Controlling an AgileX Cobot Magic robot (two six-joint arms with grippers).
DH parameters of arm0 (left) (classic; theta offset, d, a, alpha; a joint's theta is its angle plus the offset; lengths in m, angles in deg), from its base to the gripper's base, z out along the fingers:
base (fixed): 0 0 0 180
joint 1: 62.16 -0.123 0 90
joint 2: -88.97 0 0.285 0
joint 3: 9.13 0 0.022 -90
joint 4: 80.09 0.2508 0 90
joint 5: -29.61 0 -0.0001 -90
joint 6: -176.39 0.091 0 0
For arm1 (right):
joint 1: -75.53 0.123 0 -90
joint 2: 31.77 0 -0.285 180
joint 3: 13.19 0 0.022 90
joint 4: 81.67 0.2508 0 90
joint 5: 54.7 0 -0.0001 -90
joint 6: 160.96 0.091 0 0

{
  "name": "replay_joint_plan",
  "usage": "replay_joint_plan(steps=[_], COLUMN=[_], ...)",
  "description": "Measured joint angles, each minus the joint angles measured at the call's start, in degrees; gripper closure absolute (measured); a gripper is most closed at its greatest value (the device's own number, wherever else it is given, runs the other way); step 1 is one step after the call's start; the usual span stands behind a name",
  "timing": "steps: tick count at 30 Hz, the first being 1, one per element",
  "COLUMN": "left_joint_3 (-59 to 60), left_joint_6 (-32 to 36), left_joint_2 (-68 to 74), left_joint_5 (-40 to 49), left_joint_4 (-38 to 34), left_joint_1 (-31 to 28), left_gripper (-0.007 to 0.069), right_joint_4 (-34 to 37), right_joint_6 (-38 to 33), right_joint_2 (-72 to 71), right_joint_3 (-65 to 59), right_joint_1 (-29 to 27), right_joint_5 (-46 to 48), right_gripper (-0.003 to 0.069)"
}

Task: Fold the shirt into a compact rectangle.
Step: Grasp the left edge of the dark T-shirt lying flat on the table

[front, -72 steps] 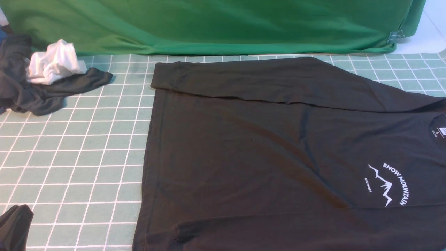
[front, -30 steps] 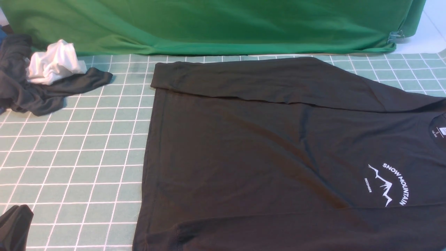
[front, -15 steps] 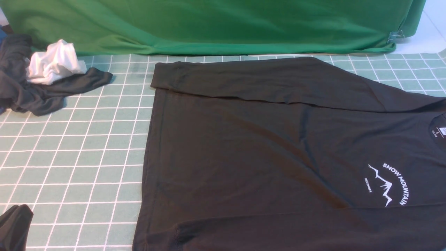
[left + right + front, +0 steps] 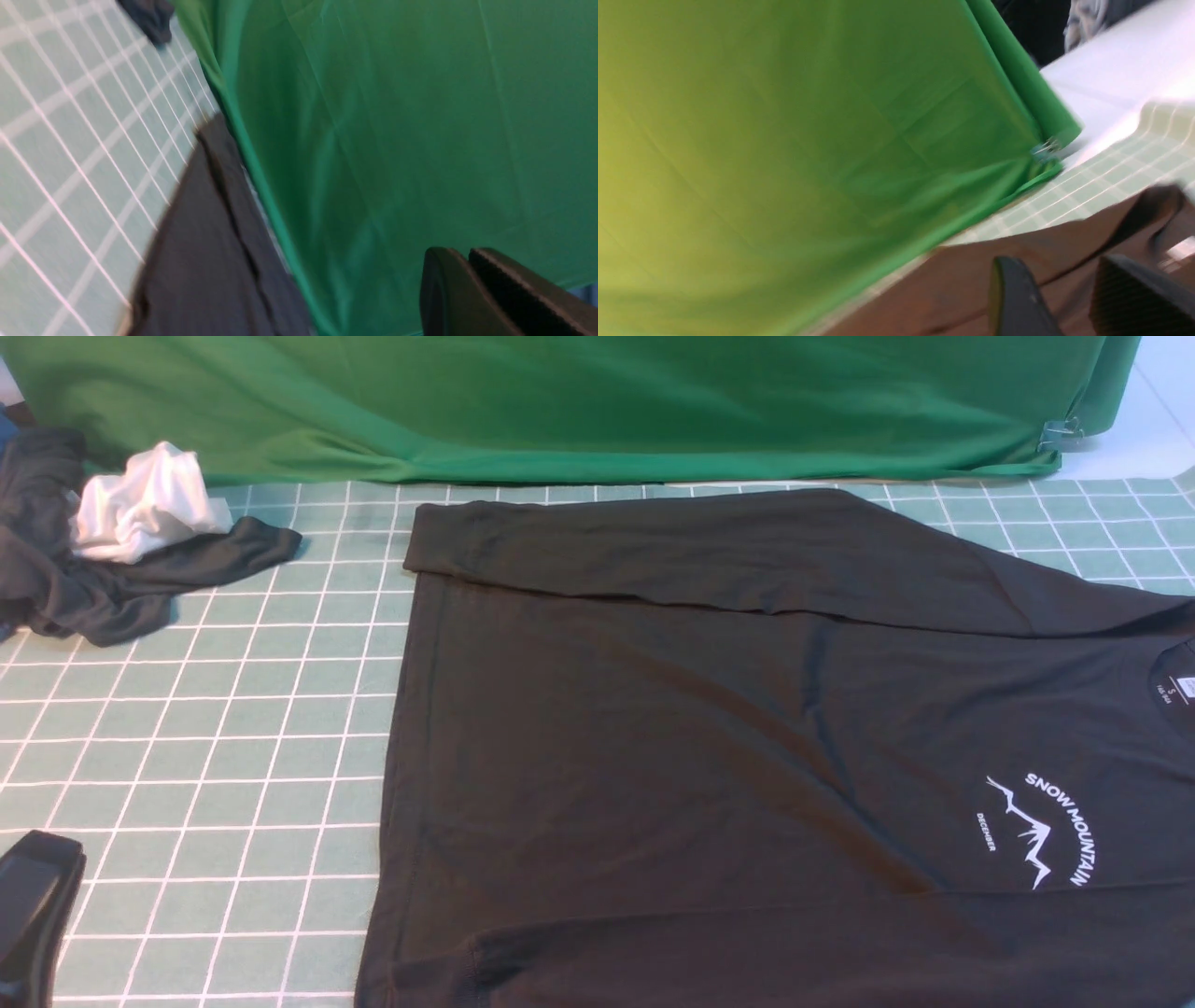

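So the only thing that's really shifted since the last frame is the left claw (image 4: pixel 455 254): its dark end sits a bit higher at the lower left of the front view now. The shirt (image 4: pixel 653 737) hasn't budged.

Biggest thing first: the surface (image 4: pixel 233 747), green with a white grid, fills most of the frame. The black shirt is spread over it from the center out to the right edge and down to the bottom, hem toward the left, collar cut off at the right edge. One sleeve lies along the top of it, on the body, and the other runs across the bottom. A few soft creases slant through the middle. Green cloth (image 4: pixel 607 411) hangs along the top, with a white panel (image 4: pixel 1162 420) peeking out at the upper right.

Dark grey cloth (image 4: pixel 56 560) is bunched at the upper left, well apart from the shirt. Left claw is closed, tips together, nothing in it. Right claw (image 4: pixel 1059 261) is open and empty in its wrist view, fingers apart; it's not in the front view. White cloth (image 4: pixel 149 504) sits crumpled on the grey stuff.

Smaller bits: the white mountain print (image 4: pixel 1036 831) at lower right, a clip (image 4: pixel 1062 435) on the green cloth's lower right corner, and the neck label (image 4: pixel 1187 688) at the right edge.
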Motion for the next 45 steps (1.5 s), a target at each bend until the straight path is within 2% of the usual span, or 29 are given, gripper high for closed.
replay_joint_plan(steps=[2,6,10,13,14,15,17,19,20,21,22,24,25,26,27,28,29,31,36,39,42,45], left_joint_3=[0.0,0.0,0.0,-2.0,-6.5,-11.4,-20.4,-31.3,-35.3,-37.2,-44.1,-48.1,-48.3,-49.3,-49.3,-49.3,-49.2,-48.7,-46.5,-44.0,-37.2,-33.0], left_joint_6=[-0.4,-0.7,-3.8,-5.2,-5.0,-3.8,-1.8,0.2,2.0,3.2,10.3,18.6,19.5,27.2,29.9,30.4,33.2,36.4,39.3,39.7,39.8,39.7], left_joint_2=[0.0,0.0,0.0,0.0,0.0,0.8,4.5,11.4,14.9,16.7,24.9,33.0,33.8,41.3,44.4,45.1,50.3,57.9,64.7,65.3,66.2,68.8], left_joint_5=[-0.9,-3.4,-4.1,-1.6,0.0,1.3,5.1,14.8,19.9,24.0,34.6,44.7,46.5,52.2,54.1,54.5,56.9,58.6,58.3,55.3,48.4,42.6], left_joint_4=[1.3,7.7,6.6,5.6,6.6,9.2,14.8,19.7,20.7,20.9,20.3,17.5,16.7,14.0,13.0,12.8,11.9,11.1,10.3,10.3,8.3,7.9], left_joint_1=[0.0,0.0,0.0,0.2,0.6,0.9,1.2,1.4,1.4,1.4,1.4,1.6,1.6,1.7,1.7,1.7,1.7,1.7,1.7,1.7,2.0,5.3], left_gripper=[0.0610,0.0610,0.0610,0.0610,0.0610,0.0610,0.0610,0.0610,0.0610,0.0610,0.0610,0.0610,0.0609,0.0606,0.0603,0.0603,0.0596,0.0587,0.0574,0.0568,0.0554,0.0530], right_joint_4=[0.2,0.4,0.4,0.4,0.4,0.4,-0.1,-1.5,-1.9,-2.0,-2.3,-2.6,-2.7,-2.7,-2.7,-2.7,-2.7,-2.7,-2.7,-2.7,-2.6,-2.5], right_joint_6=[3.6,5.2,6.3,7.7,8.1,8.2,7.6,3.7,0.4,-0.3,-7.2,-15.6,-16.4,-22.3,-24.3,-24.8,-28.2,-32.3,-37.4,-38.6,-38.8,-38.8], right_joint_2=[0.0,0.0,0.0,0.0,0.0,0.0,0.7,3.7,5.6,6.1,10.0,15.9,17.2,22.3,24.8,25.4,30.0,35.6,43.0,45.1,46.0,46.1], right_joint_3=[0.0,0.0,0.0,0.0,0.1,1.4,5.3,13.6,18.0,18.9,26.3,35.0,36.6,41.8,43.9,44.4,46.8,48.6,48.9,49.0,49.0,49.0], right_joint_1=[0.0,0.0,0.0,0.0,0.0,0.2,0.6,1.7,2.3,2.5,3.7,5.1,5.4,6.2,6.4,6.5,6.7,6.8,6.8,6.8,6.8,6.8], right_joint_5=[-0.3,-0.6,-1.1,-5.2,-8.4,-9.3,-9.1,-4.8,-0.9,-0.9,8.4,21.0,22.3,32.5,38.3,39.5,46.3,53.8,58.9,59.4,57.9,55.8], right_gripper=[0.0418,0.0418,0.0420,0.0458,0.0515,0.0570,0.0608,0.0626,0.0629,0.0629,0.0631,0.0632,0.0632,0.0633,0.0634,0.0634,0.0634,0.0634,0.0629,0.0622,0.0619,0.0613])
